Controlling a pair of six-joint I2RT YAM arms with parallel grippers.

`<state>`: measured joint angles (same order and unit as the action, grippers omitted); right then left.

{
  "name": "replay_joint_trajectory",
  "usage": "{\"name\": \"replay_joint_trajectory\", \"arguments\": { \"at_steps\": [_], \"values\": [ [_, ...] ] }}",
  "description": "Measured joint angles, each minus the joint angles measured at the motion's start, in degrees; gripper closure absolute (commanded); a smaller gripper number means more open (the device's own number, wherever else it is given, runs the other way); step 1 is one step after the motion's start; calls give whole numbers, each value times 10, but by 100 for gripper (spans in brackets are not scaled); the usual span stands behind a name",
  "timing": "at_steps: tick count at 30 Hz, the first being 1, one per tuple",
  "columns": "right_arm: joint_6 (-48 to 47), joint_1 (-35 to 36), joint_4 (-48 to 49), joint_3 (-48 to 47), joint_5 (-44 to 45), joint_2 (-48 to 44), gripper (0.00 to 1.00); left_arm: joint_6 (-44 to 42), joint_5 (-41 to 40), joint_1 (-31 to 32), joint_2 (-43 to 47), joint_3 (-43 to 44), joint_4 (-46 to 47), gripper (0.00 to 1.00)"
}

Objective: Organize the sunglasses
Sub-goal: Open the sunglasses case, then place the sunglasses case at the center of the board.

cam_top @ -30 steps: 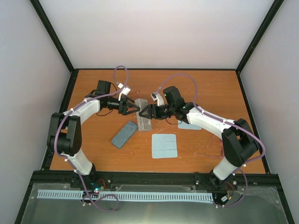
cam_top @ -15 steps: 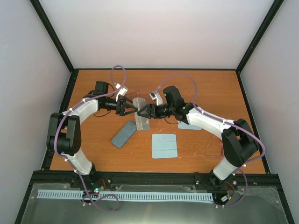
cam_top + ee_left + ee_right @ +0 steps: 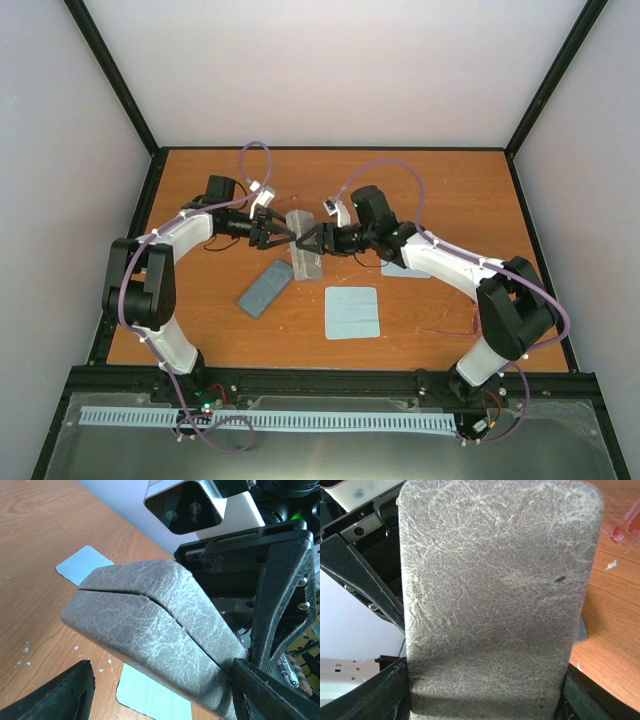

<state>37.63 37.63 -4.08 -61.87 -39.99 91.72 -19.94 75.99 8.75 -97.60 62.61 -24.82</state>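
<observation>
Your right pincer (image 3: pixel 312 240) clamped on the grey case (image 3: pixel 495 595), left pincer (image 3: pixel 280 236) spread loose about the same case, sunglasses (image 3: pixel 625 527) red-pink, see-through, only a sliver showing, on the counter (image 3: pixel 420 180) beside the case.

Bright even light, soft shadows, sharp close-ups

Overhead camera looks down; both wrist cameras closely face one grey case (image 3: pixel 150 625).

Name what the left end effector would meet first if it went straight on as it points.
The grey case, gripped by the right end effector. It lies between the left end effector's open fingers, so contact looks near; depth is unclear.
</observation>
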Motion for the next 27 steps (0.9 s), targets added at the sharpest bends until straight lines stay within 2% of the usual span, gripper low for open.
{"name": "replay_joint_trajectory", "arguments": {
  "at_steps": [6,9,13,22,27],
  "values": [
    [13,-2,-6,10,19,-19,97,-5,-18,-1,-16,-5,6,27],
    [15,-2,19,9,4,-41,97,-14,-67,-7,-28,-12,10,27],
    [15,2,17,8,4,-56,97,-15,-71,-2,-35,-15,10,27],
    [-1,-35,-36,-2,-8,-38,97,-17,-115,-1,-34,-14,13,17],
    [-27,-56,-76,-33,-17,-1,97,-15,-176,-8,-34,-11,21,25]
  ]
}}
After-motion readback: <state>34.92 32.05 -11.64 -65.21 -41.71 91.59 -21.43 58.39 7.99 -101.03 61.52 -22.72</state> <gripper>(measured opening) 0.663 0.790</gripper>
